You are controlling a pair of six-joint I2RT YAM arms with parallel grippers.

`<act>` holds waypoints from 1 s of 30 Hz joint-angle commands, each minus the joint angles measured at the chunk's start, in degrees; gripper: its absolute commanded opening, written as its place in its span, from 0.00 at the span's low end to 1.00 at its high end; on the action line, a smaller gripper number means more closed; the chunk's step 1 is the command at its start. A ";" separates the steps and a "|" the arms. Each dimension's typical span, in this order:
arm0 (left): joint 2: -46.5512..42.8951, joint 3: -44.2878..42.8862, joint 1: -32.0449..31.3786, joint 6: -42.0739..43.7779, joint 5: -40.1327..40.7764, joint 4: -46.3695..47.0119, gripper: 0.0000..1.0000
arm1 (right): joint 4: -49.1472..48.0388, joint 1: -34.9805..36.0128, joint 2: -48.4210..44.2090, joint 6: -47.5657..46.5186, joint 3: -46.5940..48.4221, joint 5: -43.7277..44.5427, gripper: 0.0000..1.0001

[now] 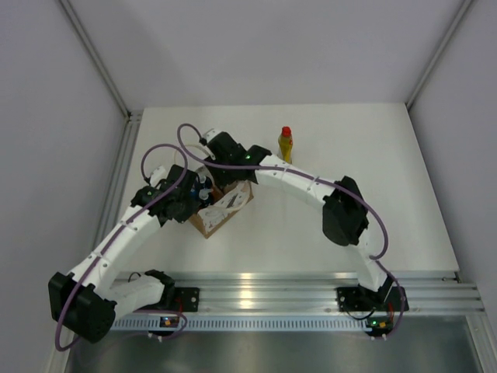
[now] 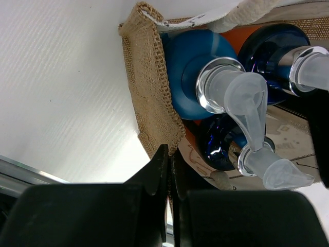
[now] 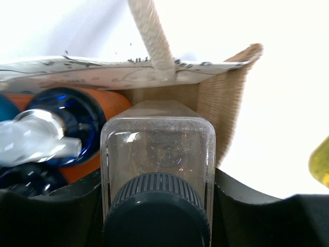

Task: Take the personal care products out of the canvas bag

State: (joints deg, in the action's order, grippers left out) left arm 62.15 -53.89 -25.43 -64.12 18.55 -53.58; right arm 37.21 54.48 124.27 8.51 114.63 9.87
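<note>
The canvas bag stands on the white table between my two grippers. My left gripper is shut on the bag's woven tan rim, and the jaws pinch its edge. Three orange bottles with blue tops and clear pumps stand inside. My right gripper reaches into the bag from above at its right end. Its jaws are shut on the pale translucent bottle with a dark cap. The yellow bottle with a red cap stands upright on the table behind the bag.
The bag's white loop handle rises just beyond the held bottle. The yellow bottle shows as a blur at the right edge of the right wrist view. A metal rail runs along the table's near edge.
</note>
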 commanded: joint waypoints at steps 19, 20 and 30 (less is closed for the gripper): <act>3.15 0.45 -0.06 0.31 -0.18 -1.88 0.00 | -7.06 -2.01 -28.10 -5.34 5.87 9.02 0.00; 3.15 0.45 0.03 0.22 -0.09 -1.88 0.00 | -7.06 -2.01 -28.81 -6.31 5.87 10.51 0.00; 3.59 0.36 0.03 0.22 -0.09 -1.70 0.00 | -7.06 -5.78 -34.18 -19.24 3.34 31.35 0.00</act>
State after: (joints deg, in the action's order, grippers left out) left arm 63.59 -54.43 -25.43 -64.14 18.72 -53.54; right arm 37.76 52.14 95.64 -6.07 115.59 31.88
